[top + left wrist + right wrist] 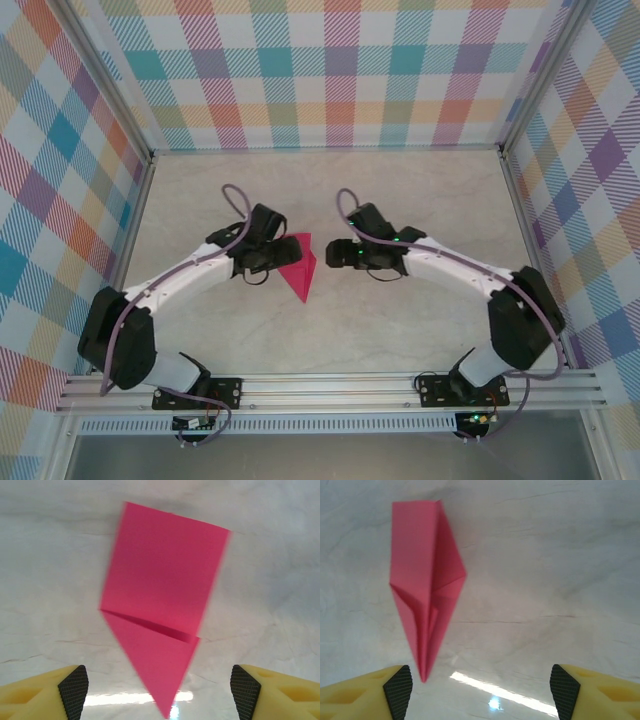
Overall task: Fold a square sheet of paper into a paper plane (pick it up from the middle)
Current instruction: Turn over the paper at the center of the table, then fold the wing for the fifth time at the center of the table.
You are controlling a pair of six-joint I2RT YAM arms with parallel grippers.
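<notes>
The square sheet of paper, bright pink-red, lies flat on the table as a folded paper plane (pixel 299 267), a pointed dart with its tip toward the near edge. The left gripper (pixel 268 248) hovers at its left side, and the right gripper (pixel 342 254) stands a little to its right. In the left wrist view the plane (pixel 165 580) lies ahead with its tip between the open left gripper (pixel 160 694) pads, untouched. In the right wrist view the plane (pixel 422 580) sits ahead at the left, its tip beside the left pad (pixel 399 690) of the open right gripper (pixel 481 692).
The pale marbled table (pixel 430 200) is walled on three sides by checked panels (pixel 330 70). An aluminium rail (pixel 330 385) with both arm bases runs along the near edge.
</notes>
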